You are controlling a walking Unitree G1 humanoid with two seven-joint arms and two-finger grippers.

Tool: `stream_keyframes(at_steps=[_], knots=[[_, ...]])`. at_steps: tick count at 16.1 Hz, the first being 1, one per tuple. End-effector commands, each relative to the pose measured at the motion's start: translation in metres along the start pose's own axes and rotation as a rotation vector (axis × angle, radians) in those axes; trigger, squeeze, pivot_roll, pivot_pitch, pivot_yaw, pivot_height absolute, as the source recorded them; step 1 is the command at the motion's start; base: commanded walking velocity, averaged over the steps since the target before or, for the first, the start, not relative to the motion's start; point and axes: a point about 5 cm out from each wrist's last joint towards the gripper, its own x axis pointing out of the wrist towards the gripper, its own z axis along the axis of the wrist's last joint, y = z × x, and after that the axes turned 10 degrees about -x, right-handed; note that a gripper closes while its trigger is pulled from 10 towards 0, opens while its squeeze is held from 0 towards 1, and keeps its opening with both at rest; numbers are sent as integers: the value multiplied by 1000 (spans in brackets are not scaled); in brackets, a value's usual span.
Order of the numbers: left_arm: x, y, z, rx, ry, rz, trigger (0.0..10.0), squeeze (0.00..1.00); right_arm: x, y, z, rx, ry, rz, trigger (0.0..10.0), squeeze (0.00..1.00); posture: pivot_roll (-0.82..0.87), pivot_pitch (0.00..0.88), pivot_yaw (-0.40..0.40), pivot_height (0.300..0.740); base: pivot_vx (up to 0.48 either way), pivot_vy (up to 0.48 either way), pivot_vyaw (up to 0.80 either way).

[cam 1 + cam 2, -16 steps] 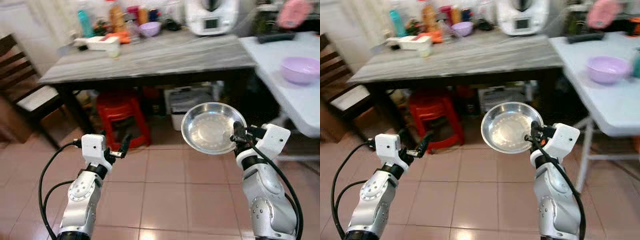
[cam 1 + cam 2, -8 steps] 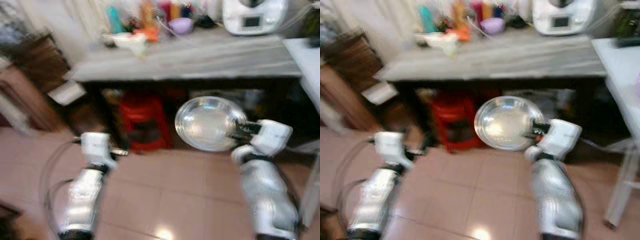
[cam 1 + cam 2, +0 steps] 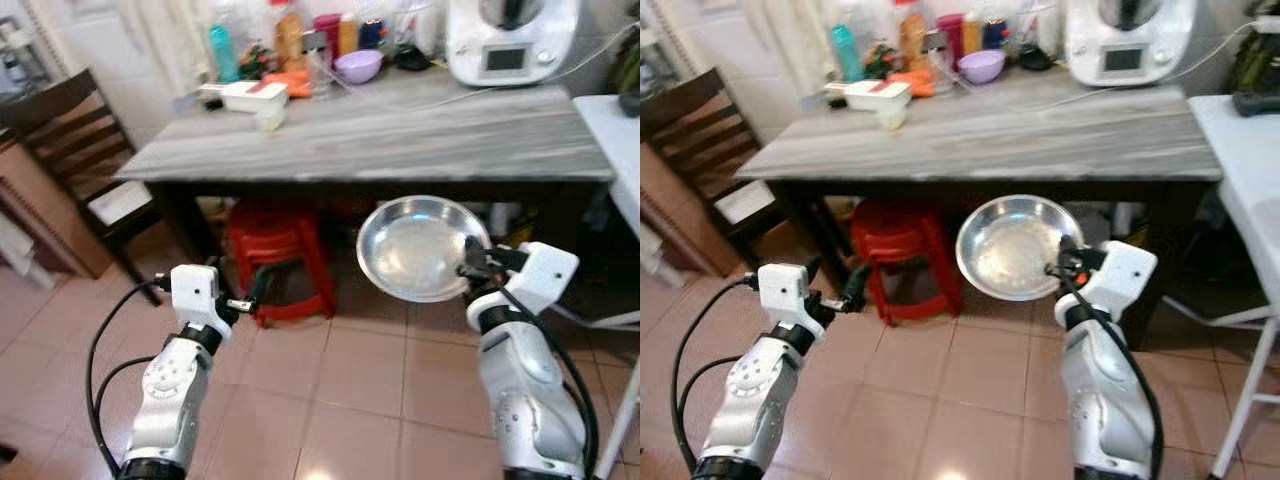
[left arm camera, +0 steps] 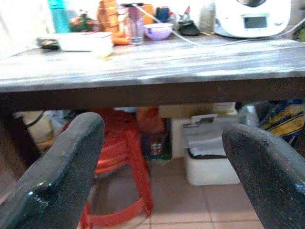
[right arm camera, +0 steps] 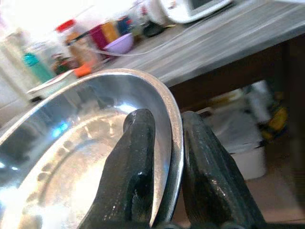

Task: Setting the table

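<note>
Where right claw (image 5: 167,191) pinches it, steel plate (image 3: 420,248) rim hidden.

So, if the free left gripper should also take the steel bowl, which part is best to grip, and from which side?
The rim opposite the right gripper, which pinches the bowl by its thin edge on the robot's right. The left gripper, jaws open, could likely come from the robot's left, one finger inside and one outside the rim, since the walls are shallow.
</note>
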Motion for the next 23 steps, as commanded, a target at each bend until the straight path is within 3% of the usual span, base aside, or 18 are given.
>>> stream_keyframes(at_steps=[1, 23], knots=[[0, 4, 4, 18, -6, 4, 10000, 0, 2, 3, 4, 9, -16, 2, 10000, 0, -123, 0, 146, 740, 356, 0, -431], [5, -4, 2, -3, -13, -13, 10000, 0, 4, 4, 5, -10, -34, -5, 10000, 0, -127, 0, 144, 740, 358, 0, -8]])
